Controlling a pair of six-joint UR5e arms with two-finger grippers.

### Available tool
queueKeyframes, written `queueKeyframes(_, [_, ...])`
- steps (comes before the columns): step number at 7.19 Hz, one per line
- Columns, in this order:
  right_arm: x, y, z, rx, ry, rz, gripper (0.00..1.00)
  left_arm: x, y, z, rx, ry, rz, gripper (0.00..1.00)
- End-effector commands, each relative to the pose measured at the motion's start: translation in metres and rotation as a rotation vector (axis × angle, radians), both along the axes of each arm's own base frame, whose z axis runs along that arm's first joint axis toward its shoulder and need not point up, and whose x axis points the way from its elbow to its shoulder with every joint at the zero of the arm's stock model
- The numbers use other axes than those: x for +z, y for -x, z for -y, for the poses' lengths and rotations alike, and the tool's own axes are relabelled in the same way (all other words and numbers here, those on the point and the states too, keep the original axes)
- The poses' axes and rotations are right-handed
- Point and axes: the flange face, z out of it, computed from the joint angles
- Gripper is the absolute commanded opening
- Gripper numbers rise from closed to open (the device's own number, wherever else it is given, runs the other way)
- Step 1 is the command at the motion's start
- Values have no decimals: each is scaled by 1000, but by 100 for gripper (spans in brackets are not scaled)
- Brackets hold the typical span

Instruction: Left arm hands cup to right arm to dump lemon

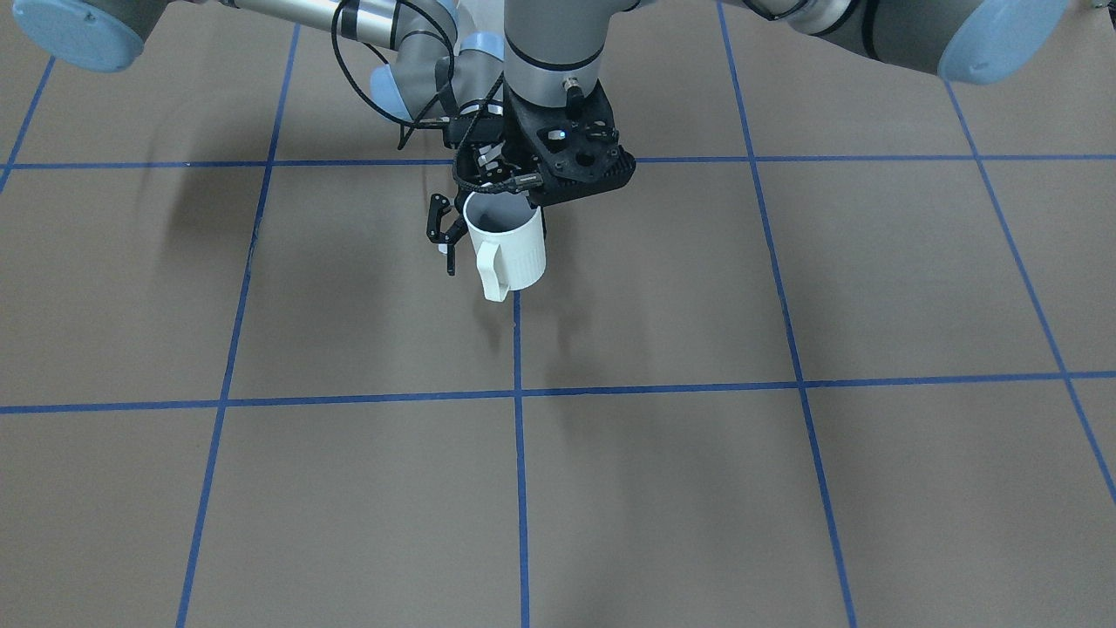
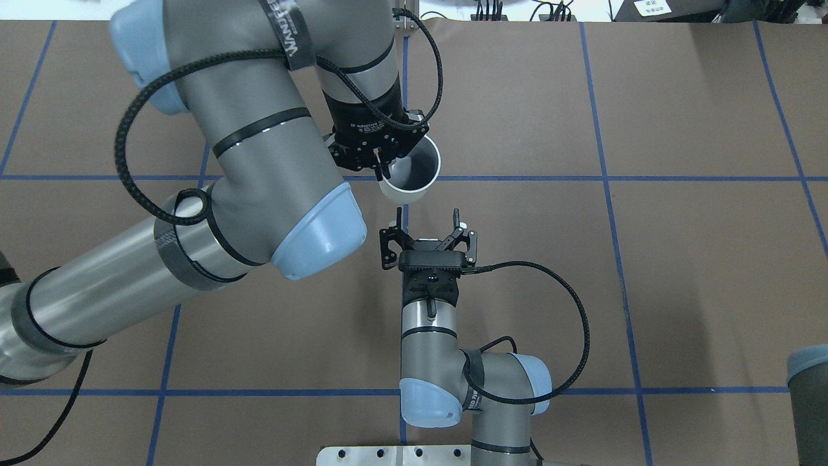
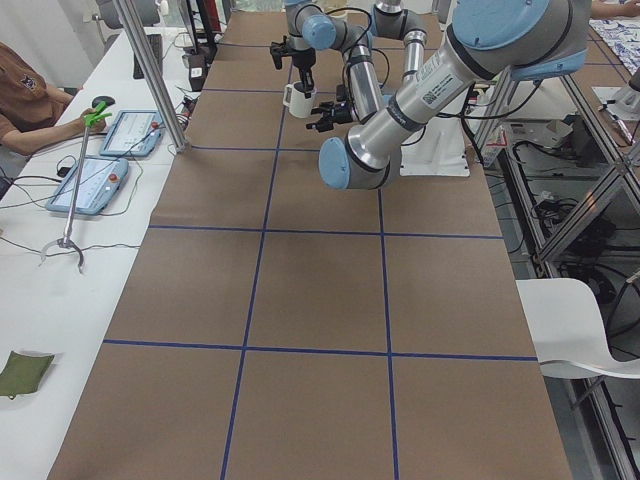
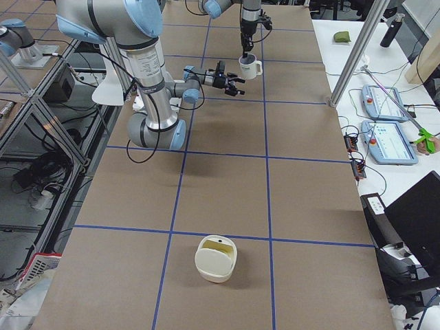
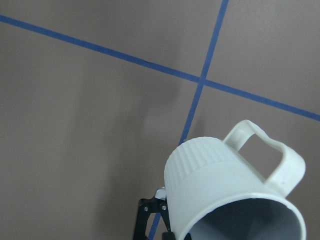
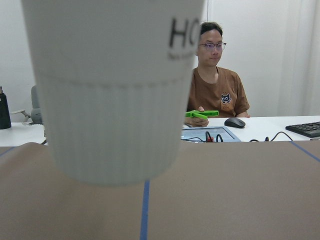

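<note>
The cream-white cup [image 2: 414, 173] hangs upright above the table, handle toward the front camera [image 1: 510, 249]. My left gripper [image 2: 386, 167] is shut on its rim from above, under the bulky black wrist block [image 1: 571, 153]. My right gripper [image 2: 427, 221] is open and level, just short of the cup and pointing at it; one of its fingers [image 1: 440, 228] shows beside the cup. The cup fills the right wrist view [image 6: 110, 90], dark print on its side. The left wrist view looks down on the cup [image 5: 225, 190]. The lemon is not visible; the cup's inside looks grey.
A cream tub [image 4: 216, 258] stands on the brown table near the end on my right. A side table with tablets [image 4: 388, 141] and an operator [image 6: 217, 85] lie beyond the far edge. Blue tape lines [image 1: 519, 453] grid the table.
</note>
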Motion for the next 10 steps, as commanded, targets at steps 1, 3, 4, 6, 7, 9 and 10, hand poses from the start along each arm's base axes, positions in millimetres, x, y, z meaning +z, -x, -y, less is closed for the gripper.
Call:
queueKeyframes(1, [11, -3, 4, -53, 34, 34, 100, 22, 61, 9, -36, 2, -34, 0])
queueKeyframes(3, [35, -38, 64, -120, 92, 52, 100, 107, 108, 2, 47, -104, 11, 0])
queueKeyframes(4, [50, -66, 101, -154, 117, 13, 100, 145, 129, 5, 89, -147, 44, 0])
queueKeyframes(6, [59, -136, 162, -309, 200, 31, 100, 240, 177, -2, 203, -233, 106, 0])
queueKeyframes(7, [73, -175, 183, -408, 247, 7, 100, 290, 205, -3, 247, -265, 99, 0])
queueKeyframes(9, [122, -261, 228, -596, 370, -20, 100, 391, 261, -1, 331, -248, 76, 0])
queueKeyframes(10, [141, -310, 245, -672, 438, -89, 100, 427, 292, 18, 344, -219, 16, 0])
